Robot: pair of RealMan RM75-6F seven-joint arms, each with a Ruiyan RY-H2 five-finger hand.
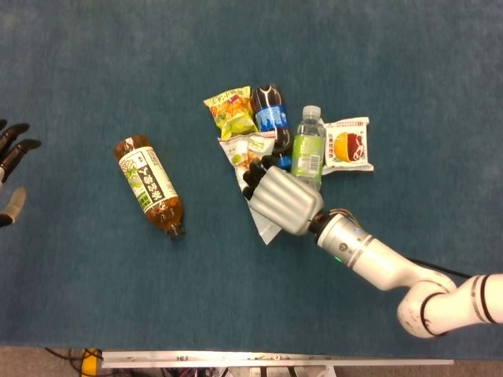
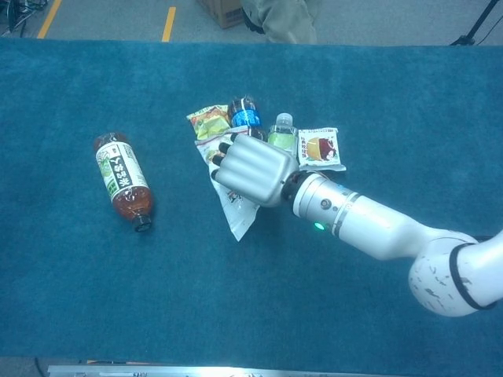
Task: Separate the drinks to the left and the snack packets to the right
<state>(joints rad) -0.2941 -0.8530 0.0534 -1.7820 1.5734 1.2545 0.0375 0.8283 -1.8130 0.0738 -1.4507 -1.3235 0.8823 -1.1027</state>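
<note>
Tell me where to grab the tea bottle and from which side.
Grip the tea bottle around its labelled middle, coming from above with the left hand. It lies flat on its side, alone on the cloth, cap toward the near edge, so fingers likely fit down both long sides.

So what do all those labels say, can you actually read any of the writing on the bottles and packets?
No text is sharp enough to quote.
Tea bottle: large characters on the label, blurred.
Cola bottle: blue label, unreadable.
Water bottle: green label with a barcode, too small.
Yellow packet, red-and-white packet, white packet: print blurred.
</note>
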